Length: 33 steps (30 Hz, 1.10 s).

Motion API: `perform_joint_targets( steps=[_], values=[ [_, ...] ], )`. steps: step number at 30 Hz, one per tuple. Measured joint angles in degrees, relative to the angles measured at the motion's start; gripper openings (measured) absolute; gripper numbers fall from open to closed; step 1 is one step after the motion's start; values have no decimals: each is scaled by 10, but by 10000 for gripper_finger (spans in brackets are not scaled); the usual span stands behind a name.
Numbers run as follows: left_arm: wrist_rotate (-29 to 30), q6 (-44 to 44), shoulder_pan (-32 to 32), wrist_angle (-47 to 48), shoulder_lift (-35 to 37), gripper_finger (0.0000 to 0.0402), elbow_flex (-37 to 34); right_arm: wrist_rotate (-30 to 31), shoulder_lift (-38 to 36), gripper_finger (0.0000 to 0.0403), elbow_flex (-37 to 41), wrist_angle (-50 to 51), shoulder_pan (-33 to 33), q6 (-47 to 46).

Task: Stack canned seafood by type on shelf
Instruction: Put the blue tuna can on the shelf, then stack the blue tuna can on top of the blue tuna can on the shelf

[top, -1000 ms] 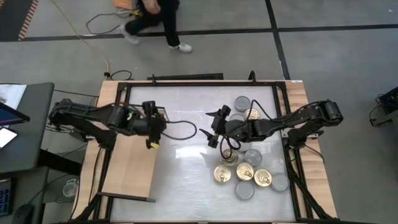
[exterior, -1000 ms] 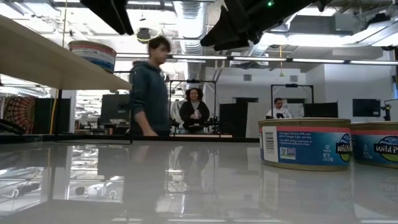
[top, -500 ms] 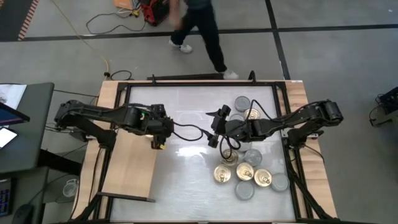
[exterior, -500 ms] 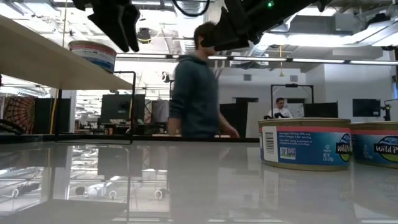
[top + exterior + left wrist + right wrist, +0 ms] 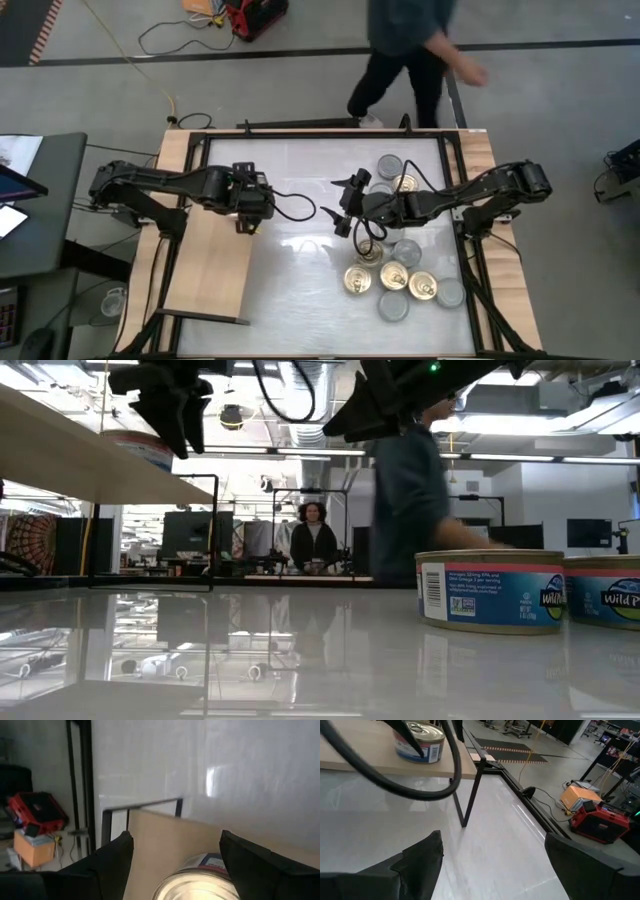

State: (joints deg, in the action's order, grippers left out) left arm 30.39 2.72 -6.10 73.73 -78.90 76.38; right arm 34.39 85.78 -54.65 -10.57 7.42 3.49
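Noted jaws of left gripper [image 5: 245, 208] released, fingers spread either side of one tin [image 5: 420, 741], no squeeze visible. Placed that gripper right over the far end of the shelf [image 5: 210, 270], low above the tin. Found the tin upright on the shelf board, gold pull-tab top, blue label, near the far corner post. Saw nothing else on the shelf board.

Marked right gripper [image 5: 343, 205] off the shelf, out over the white table [image 5: 290, 280], well apart from the shelf's edge, hanging clear of the surface. Recorded its jaws wide apart, nothing between them.

Counted the remaining tins [image 5: 395, 275] farther from the shelf than the right gripper, loosely bunched on the table, gold tops and silver-grey tops mixed, none stacked as far as could be told. Caught two of them close up in the low view [image 5: 490, 590], blue labels.

Spotted a walking person [image 5: 405, 40] beyond the table, on the right gripper's side, and a seated person [image 5: 313, 540] deeper in the room.
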Motion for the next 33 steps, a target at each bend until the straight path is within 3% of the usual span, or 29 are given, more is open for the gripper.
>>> perform_joint_targets(
  steps=[3,7,12,17,20,23,28,33],
  values=[
    [7,-1,1,-5,3,283,0,0,0,376,0,1,0,1],
    [-1,-26,-11,-77,20,283,0,0,-16,376,0,57,8,-3],
    [-90,-71,-32,-202,33,283,0,-62,-59,375,-1,172,28,-88],
    [-130,-114,-36,-267,10,283,0,-119,-44,366,-1,277,43,-147],
    [-161,-138,-35,-312,-12,283,0,-121,-45,357,-1,378,42,-187],
    [-209,-160,-33,-371,-30,283,0,-120,-52,345,0,430,10,-199],
    [-298,-171,-18,-482,-45,283,-25,-143,-76,321,26,423,-66,-153],
    [-321,-168,-13,-573,-38,283,-98,-181,-126,310,68,437,-145,-144]
  ],
)
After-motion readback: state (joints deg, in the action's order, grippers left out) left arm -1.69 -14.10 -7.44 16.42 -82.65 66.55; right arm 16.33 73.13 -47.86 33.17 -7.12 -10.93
